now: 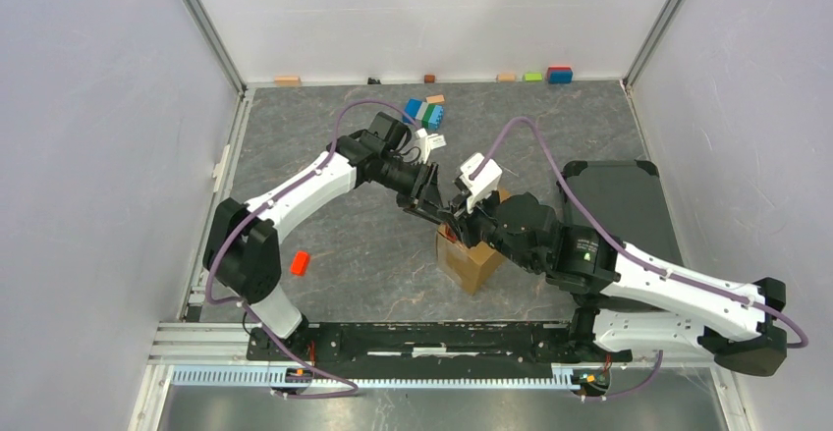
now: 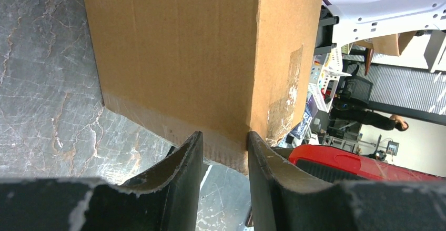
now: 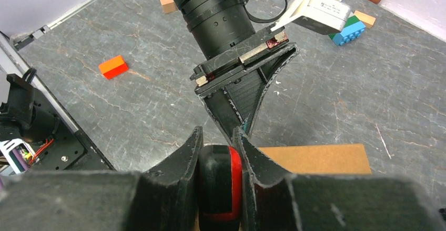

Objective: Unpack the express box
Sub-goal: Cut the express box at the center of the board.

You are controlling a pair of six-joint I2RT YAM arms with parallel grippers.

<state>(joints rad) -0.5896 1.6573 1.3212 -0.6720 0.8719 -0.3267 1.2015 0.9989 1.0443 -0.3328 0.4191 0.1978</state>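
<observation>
Near the middle of the veined grey stone table [image 1: 373,254], my right pincer [image 3: 217,140] clamps a smooth, rounded red-and-black object [image 3: 221,183] just above the matte brown cardboard express box [image 1: 472,266], whose edge my left pincer [image 2: 225,139] pinches, with coloured toy blocks [image 1: 428,112] beyond.

1. Table top [image 1: 324,156]: grey stone-patterned surface with pale veins, evenly lit, without hard shadows.
2. Back wall [image 1: 432,9]: plain white panel at the far edge of the table top.
3. Left wall [image 1: 98,136] and right wall [image 1: 756,107]: plain pale panels closing the sides.
4. Corner posts [image 1: 206,24]: metal bars where the walls meet.
5. Rail [image 1: 393,377]: ribbed silver strip along the near edge.
6. Room beyond [image 2: 378,83]: cluttered, too blurred to detail.
</observation>
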